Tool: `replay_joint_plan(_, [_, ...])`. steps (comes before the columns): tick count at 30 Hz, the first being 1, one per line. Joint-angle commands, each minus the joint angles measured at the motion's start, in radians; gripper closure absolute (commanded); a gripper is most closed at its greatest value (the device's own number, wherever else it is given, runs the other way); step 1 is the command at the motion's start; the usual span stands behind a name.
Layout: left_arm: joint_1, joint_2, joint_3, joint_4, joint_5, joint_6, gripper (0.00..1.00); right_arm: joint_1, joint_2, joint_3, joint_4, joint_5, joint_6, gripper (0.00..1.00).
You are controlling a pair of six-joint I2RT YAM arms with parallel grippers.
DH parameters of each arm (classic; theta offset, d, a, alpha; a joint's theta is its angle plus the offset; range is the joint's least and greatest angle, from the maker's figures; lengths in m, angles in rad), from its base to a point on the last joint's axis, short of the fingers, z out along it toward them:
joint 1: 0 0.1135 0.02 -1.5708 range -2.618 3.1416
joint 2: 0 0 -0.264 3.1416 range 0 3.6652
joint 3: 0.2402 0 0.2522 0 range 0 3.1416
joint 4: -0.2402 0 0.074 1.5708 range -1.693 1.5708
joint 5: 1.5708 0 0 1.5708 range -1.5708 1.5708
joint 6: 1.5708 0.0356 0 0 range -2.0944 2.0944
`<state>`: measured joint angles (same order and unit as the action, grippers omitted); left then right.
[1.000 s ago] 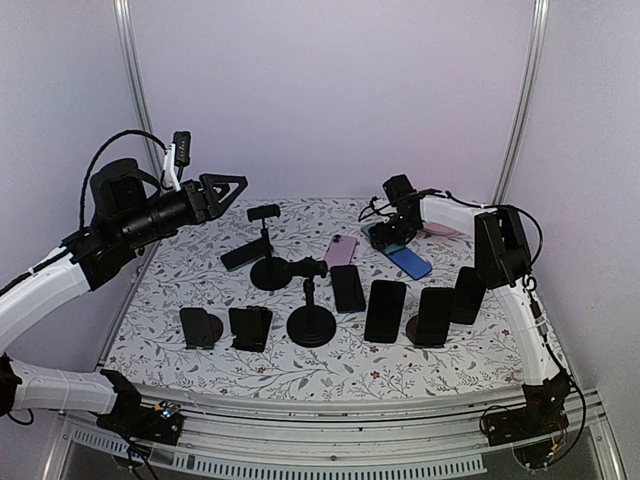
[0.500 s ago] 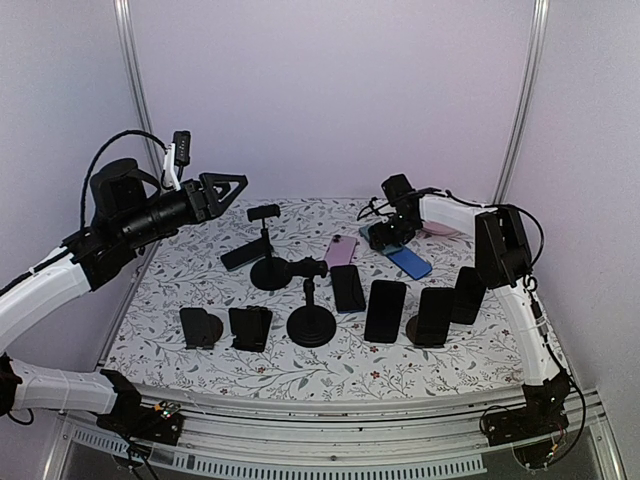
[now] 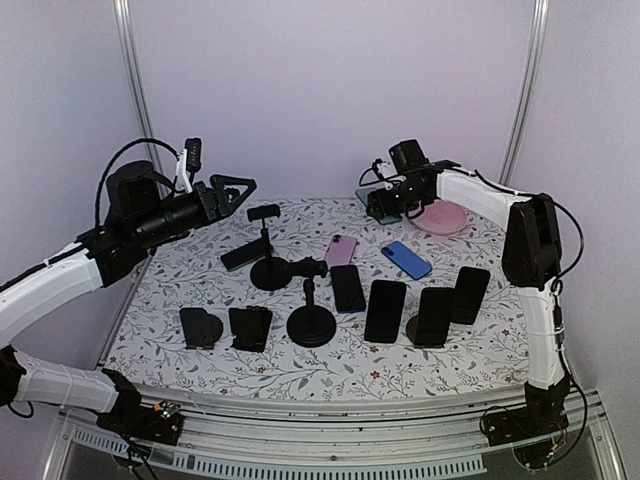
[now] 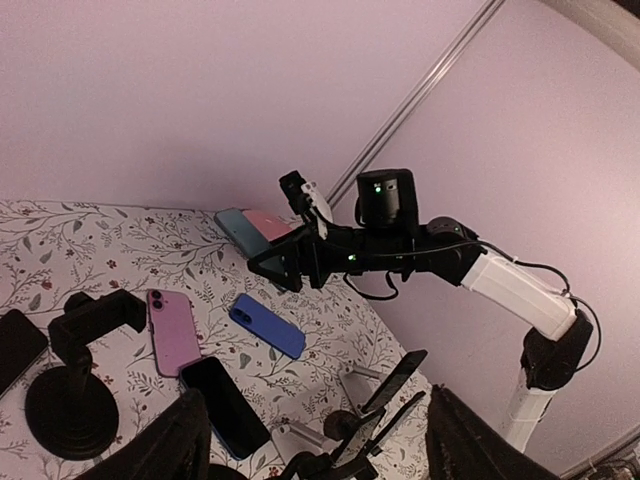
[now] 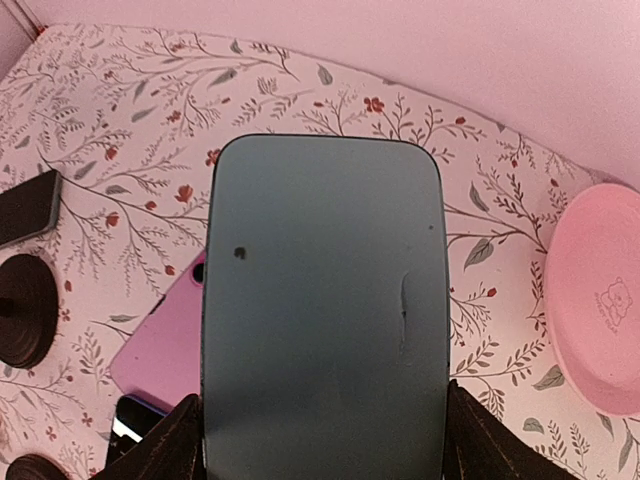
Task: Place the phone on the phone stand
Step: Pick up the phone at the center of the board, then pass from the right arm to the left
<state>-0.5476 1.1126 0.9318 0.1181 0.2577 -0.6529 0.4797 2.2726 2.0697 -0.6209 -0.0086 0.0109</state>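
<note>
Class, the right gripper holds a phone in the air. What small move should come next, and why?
Probably swing the phone leftward and higher, toward the left gripper. The right gripper holds it high over the table's rear, well right of the left one, so the gap must close before any handover.

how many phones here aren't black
3. A teal phone is held in the air by the jaws of the right gripper. A pink phone and a blue phone lie flat on the table. More may be hidden.
</note>
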Motion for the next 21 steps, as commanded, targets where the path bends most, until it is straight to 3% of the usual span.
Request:
replay_joint_plan(1, [0.01,0.03,-0.005,0.042,0.014,-0.057,0.26,0.039,-0.13,-0.038,0.106,0.001,0.031,0.51])
replay_joint_plan(21, [-0.084,0.268,0.173,0.066,-0.01,-0.209,0.3,0.368,-0.475,-0.238,0.219,0.199,0.009,0.51])
